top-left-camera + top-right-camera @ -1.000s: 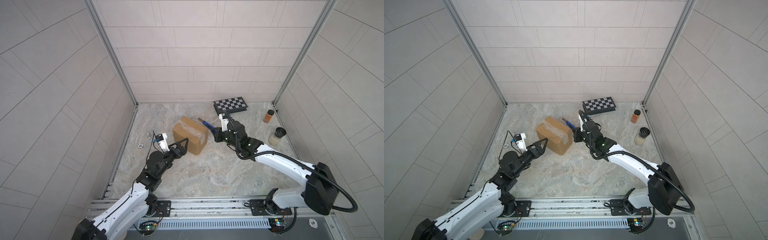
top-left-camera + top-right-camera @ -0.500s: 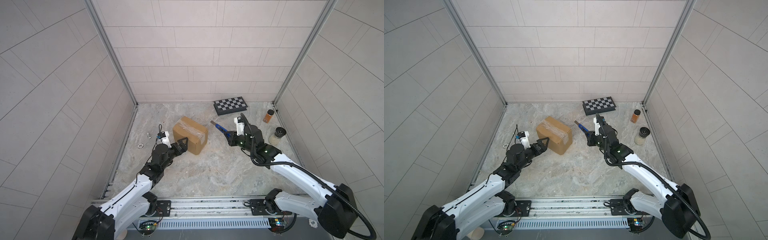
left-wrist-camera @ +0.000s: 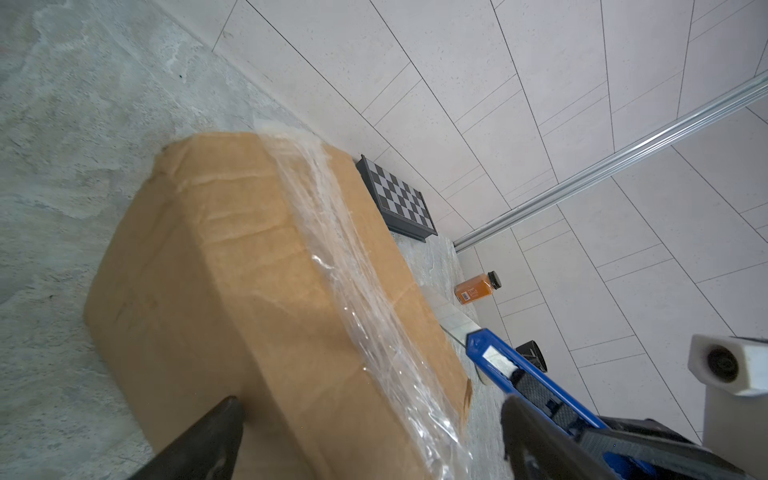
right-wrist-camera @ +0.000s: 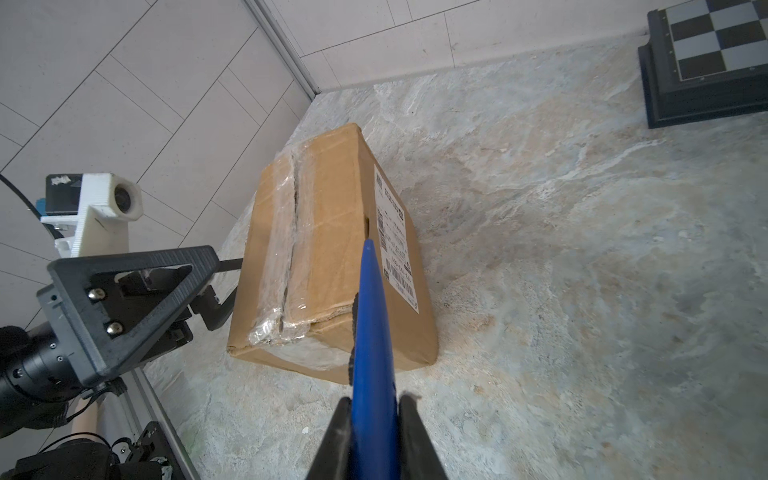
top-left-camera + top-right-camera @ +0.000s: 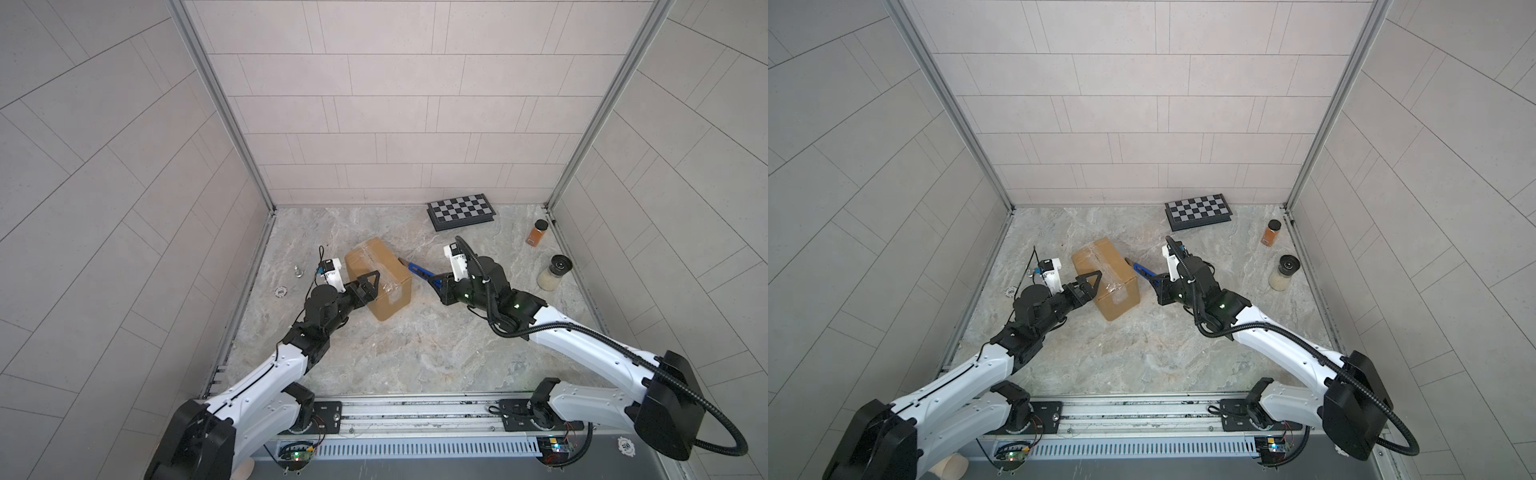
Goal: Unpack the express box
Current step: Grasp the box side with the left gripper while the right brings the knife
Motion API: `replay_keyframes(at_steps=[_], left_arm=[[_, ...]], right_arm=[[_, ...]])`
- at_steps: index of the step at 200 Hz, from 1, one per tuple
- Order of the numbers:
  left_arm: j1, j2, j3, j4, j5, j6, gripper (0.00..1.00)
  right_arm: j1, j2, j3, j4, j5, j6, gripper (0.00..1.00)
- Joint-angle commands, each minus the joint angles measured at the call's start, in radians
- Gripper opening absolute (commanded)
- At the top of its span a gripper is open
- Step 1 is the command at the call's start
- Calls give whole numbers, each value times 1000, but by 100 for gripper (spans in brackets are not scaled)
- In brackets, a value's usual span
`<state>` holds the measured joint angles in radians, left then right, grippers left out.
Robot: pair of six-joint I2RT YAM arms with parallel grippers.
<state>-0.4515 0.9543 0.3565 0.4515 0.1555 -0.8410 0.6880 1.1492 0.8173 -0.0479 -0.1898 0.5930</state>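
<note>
Knife point(image 5: 419, 272), clamped in right gripper point(image 4: 376, 401), was swung back to box point(image 5: 374, 259), now beside spread fingers of left gripper point(image 3: 369, 401); cutting looks likely next.

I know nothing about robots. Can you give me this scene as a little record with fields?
box: brown express box, taped seam facing up, lying on the stone table
left gripper: open, both fingers at the left side of the box
right gripper: shut on a blue utility knife
knife: blade points at the box; touching or not, cannot tell
elsewhere: checkered case, orange jar, black-lidded jar, all apart from the box
</note>
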Motion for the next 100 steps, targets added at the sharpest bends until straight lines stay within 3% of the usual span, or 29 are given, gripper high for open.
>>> replay_keyframes(at_steps=[1, 21, 100], left_arm=[[1, -19, 19, -19, 5, 6, 100], [2, -28, 25, -75, -13, 24, 100], [2, 28, 32, -93, -19, 46, 100]], right_arm=[[8, -109, -26, -45, 76, 45, 0], [8, -214, -80, -69, 109, 84, 0], [12, -569, -405, 77, -70, 412, 0]])
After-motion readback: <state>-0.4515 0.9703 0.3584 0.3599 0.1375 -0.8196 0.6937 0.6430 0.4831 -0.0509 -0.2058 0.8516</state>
